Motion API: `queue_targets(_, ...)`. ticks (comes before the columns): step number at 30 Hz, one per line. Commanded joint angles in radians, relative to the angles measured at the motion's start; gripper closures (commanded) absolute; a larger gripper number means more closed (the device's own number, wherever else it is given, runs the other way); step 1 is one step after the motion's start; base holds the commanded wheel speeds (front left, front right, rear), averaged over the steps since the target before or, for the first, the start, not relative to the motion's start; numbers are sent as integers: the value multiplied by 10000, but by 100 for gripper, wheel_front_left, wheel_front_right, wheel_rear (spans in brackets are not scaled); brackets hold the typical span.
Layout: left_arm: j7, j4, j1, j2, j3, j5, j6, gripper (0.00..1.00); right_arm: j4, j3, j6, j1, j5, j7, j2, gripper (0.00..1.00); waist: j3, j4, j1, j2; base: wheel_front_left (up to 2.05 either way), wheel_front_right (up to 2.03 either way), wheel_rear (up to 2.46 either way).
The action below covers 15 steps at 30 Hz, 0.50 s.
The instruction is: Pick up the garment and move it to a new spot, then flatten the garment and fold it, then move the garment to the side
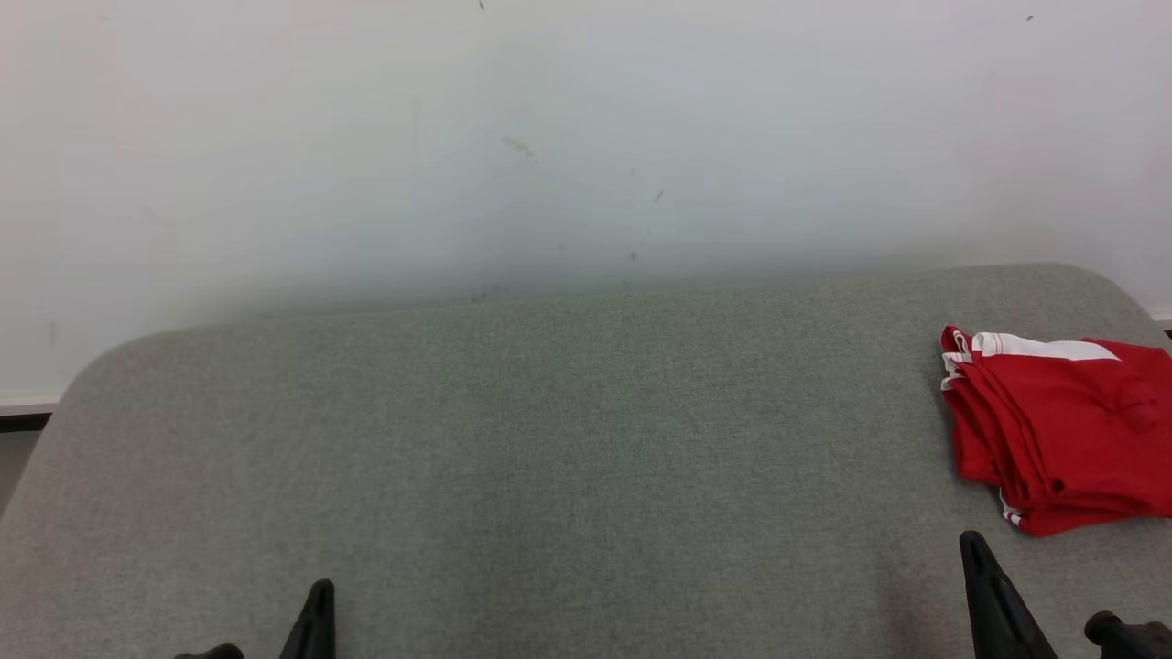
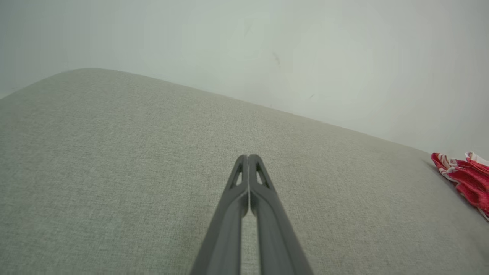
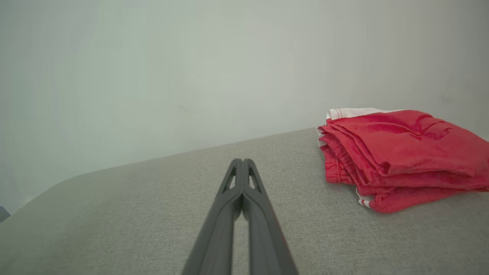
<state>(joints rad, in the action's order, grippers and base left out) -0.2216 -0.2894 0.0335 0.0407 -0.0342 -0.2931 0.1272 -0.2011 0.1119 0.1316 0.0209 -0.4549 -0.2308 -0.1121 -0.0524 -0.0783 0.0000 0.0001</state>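
Note:
The garment [image 1: 1062, 426] is red with white trim, folded into a thick stack at the far right of the grey fabric surface [image 1: 549, 439]. The same garment [image 3: 397, 156] lies to the right of my right gripper [image 3: 242, 161] in the right wrist view, and its edge [image 2: 464, 177] peeks in at the right of the left wrist view. My right gripper [image 1: 969, 540] is shut and empty, low at the front right, just in front of the garment. At the front left my left gripper [image 1: 322, 586] is also shut and empty [image 2: 248, 156], far from the garment.
A pale wall [image 1: 549, 137] rises behind the grey surface's rounded far edge. A strip of dark floor [image 1: 23, 421] shows past the surface's left corner. The grey fabric stretches bare between the two grippers.

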Motion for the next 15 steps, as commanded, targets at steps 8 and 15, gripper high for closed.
queue_targets(8, 393, 236, -368, 52, -115, -1868, 7, 100, 54, -320, -2, -388, -1664, 413, 19, 100, 41, 59, 0, -1, 0, 0, 0)
queue_targets(15, 640, 274, -461, 58, -164, -2870, 10, 100, 14, -469, -3, -473, -2552, 660, 53, 100, 70, 99, 0, -1, 0, 0, 0)
